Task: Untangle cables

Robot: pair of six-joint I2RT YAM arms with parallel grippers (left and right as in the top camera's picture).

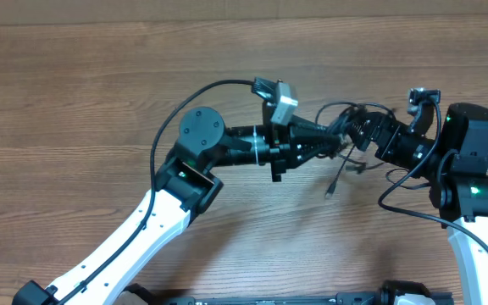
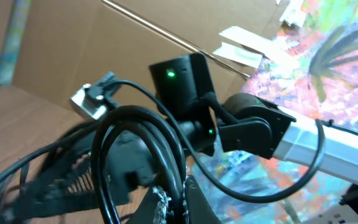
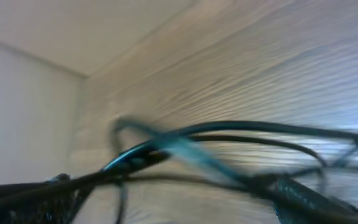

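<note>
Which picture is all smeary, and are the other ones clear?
The right wrist view is the smeary one: the cables and the table look streaky and bluish. The overhead view is sharp and evenly lit. In the left wrist view the nearest cable loop is clear, but the lower left corner is fuzzy.

The surface (image 1: 100,85) has a matt, smooth wood-grain finish. The cables (image 2: 169,152) have a smooth, slightly glossy black sheath. The plug end (image 1: 329,193) appears metallic but is too small to confirm. The arm links (image 1: 134,237) are glossy white plastic. The joint housings (image 1: 200,131) are matt black plastic. The background panel (image 2: 55,43) is matt brown cardboard.
</note>
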